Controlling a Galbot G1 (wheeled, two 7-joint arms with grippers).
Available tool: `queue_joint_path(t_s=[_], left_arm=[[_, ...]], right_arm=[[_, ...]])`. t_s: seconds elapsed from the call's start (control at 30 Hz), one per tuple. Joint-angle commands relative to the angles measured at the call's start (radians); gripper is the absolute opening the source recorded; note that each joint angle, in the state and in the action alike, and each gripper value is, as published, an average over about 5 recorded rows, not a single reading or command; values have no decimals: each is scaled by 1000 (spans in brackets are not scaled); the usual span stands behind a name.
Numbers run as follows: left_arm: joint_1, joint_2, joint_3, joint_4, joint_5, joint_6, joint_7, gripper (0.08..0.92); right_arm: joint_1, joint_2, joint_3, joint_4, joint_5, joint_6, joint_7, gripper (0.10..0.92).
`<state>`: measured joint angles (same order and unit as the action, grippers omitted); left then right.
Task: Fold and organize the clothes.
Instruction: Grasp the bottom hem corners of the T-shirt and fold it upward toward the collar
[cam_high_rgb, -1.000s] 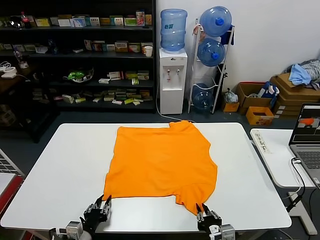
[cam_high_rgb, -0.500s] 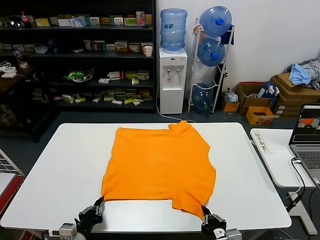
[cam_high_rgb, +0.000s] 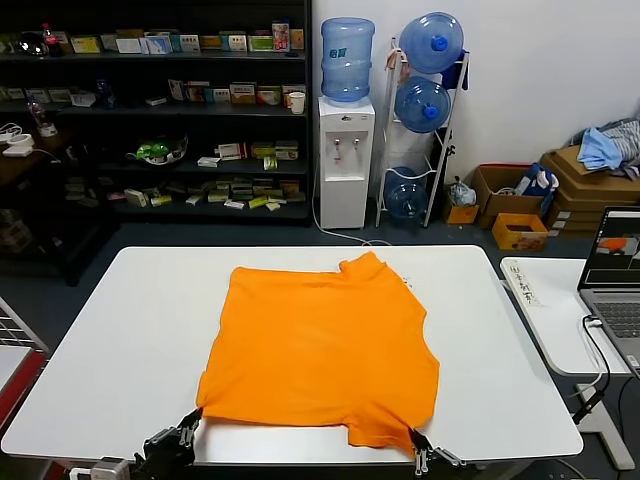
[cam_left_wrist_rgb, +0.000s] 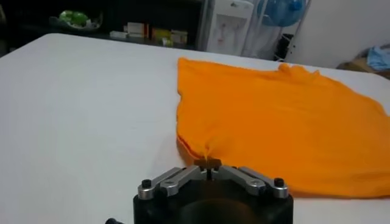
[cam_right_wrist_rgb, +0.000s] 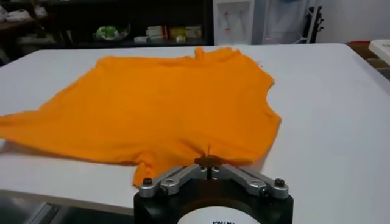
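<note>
Both grippers, left (cam_high_rgb: 185, 428) and right (cam_high_rgb: 422, 452), now clamped on shirt (cam_high_rgb: 325, 345) near corners, dragged toward table (cam_high_rgb: 120, 330) near edge; flattening, fold next.

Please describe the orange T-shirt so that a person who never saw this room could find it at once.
On the big white table before the robot lies the T-shirt, spread flat. It is the only bright orange cloth there, and both grippers, left and right, pinch its near edge; the blue-grey heap lies far off on boxes.

You get bright, even overhead light: the white worktop (cam_high_rgb: 120, 330) shines with mild glare and shadows stay faint. Both wrist views blur the background, and the shelves (cam_high_rgb: 150, 120) look dim.
</note>
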<state>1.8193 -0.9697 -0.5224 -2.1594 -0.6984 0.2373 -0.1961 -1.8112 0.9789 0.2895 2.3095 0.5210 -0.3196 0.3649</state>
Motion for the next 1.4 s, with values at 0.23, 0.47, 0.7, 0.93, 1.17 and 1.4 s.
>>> queue_joint_path(t_s=[0.23,0.47,0.7,0.93,1.17,1.4], left_arm=[[-323,55,66,165,-89,-50,17,96],[-489,63,157,281,-98,-85,31,96],[-580,44,229,358,-92,-88,16,98],[-605,41,256,390,-74,-80,23,245],[-591,43,241,366,-65,-80,26,453],[-550,69,197,341,-45,-78,42,652]], right_arm=[[413,-65,-47,-166,173,-4,50,124],[615,-66,-118,-292,242,-26,51,124],[713,-55,-181,-366,252,-42,47,124],[752,-49,-195,-397,267,-79,-4,224],[749,-45,-186,-399,238,-45,-49,423],[720,-56,-143,-405,160,6,-96,623]])
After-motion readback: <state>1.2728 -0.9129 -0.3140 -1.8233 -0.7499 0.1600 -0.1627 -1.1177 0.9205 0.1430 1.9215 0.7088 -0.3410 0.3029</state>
